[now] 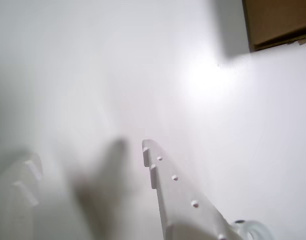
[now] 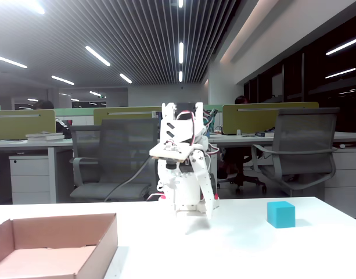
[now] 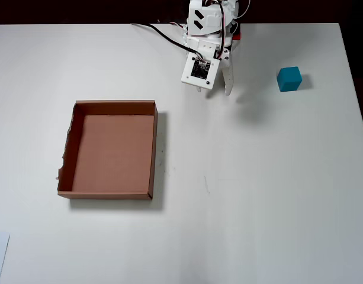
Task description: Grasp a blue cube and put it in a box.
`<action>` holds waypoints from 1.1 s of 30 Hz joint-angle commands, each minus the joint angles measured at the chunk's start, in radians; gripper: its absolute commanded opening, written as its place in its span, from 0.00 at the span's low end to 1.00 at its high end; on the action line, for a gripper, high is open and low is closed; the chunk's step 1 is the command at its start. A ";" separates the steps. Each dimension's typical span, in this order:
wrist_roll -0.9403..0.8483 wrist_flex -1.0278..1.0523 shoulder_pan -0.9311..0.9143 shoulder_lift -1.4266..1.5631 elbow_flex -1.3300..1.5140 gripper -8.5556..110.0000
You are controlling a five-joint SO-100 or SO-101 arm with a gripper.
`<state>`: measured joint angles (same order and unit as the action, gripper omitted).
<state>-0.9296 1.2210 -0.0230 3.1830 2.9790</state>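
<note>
We see the blue cube (image 3: 289,78), matte teal and plain-faced, sitting on the white counter (image 3: 258,189), right of the arm in the overhead view. The cardboard box (image 3: 153,148) lies well apart and holds nothing. Our gripper (image 1: 88,160) spreads open over bare counter.

- The cube (image 3: 289,78) is teal-blue, plain, no pattern
- The box (image 3: 151,151) is brown cardboard, plain inside and outside
- The table (image 3: 258,189) is white
- The arm (image 3: 208,35) is white, with a black part and black and red cables
- The gripper (image 1: 88,170) is white
</note>
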 commanded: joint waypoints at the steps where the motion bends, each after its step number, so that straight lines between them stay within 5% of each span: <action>1: 0.005 0.005 0.005 0.000 -0.008 0.29; 10: 0.006 0.012 0.061 -0.012 -0.052 0.29; 24: 0.000 0.402 0.239 -0.684 -0.925 0.31; 33: 0.017 0.457 0.387 -0.830 -1.048 0.31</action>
<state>-0.9112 1.6276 0.3497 2.3623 1.9788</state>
